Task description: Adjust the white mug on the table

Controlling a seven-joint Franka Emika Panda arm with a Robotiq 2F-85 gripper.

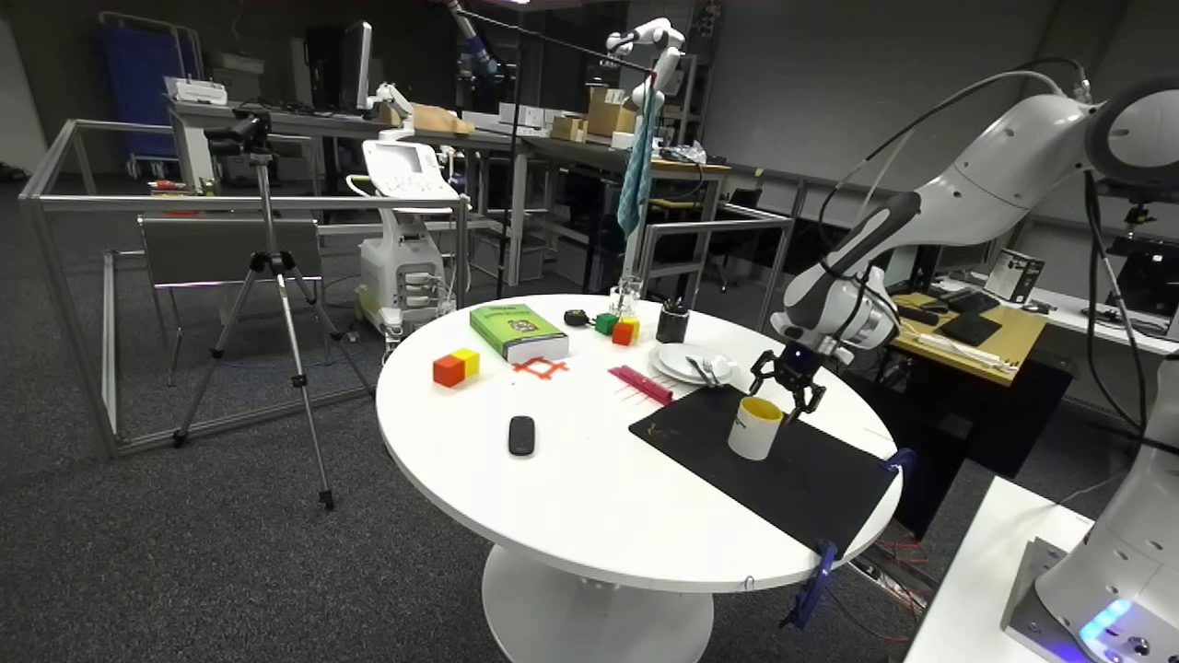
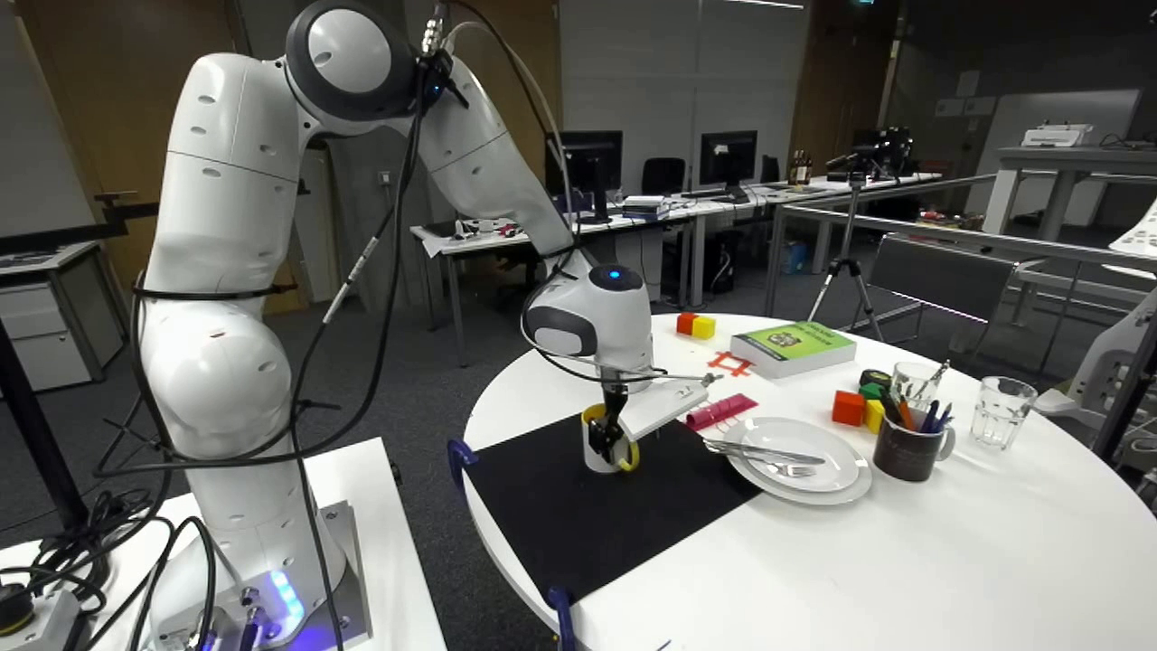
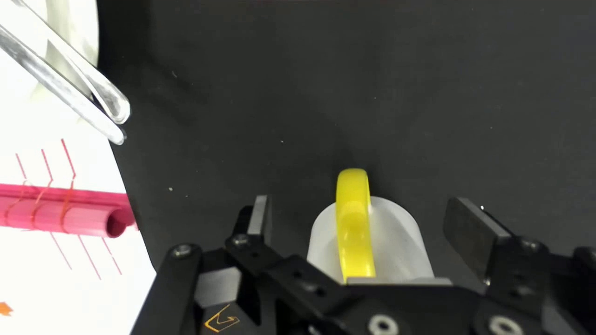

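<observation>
The white mug (image 1: 754, 433) stands upright on a black mat on the round white table (image 1: 589, 497). Its inside and its handle are yellow. The mug also shows in the other exterior picture (image 2: 593, 459), partly hidden by the gripper. In the wrist view the mug's handle (image 3: 354, 218) points away from the gripper base, and the mug's upper part is hidden behind the gripper. My gripper (image 3: 363, 225) is open, with one finger on each side of the mug and a gap to both. In an exterior view the gripper (image 1: 776, 403) is at the mug's rim height.
The black mat (image 1: 820, 497) is held by blue clamps (image 1: 811, 589) at the table edge. White plates (image 2: 832, 443) with cutlery and a pink roll (image 3: 70, 216) lie beside the mat. A green book (image 1: 519, 331), blocks (image 1: 449, 370), a dark pen mug (image 2: 908, 454) and glasses (image 2: 1001, 411) stand farther off.
</observation>
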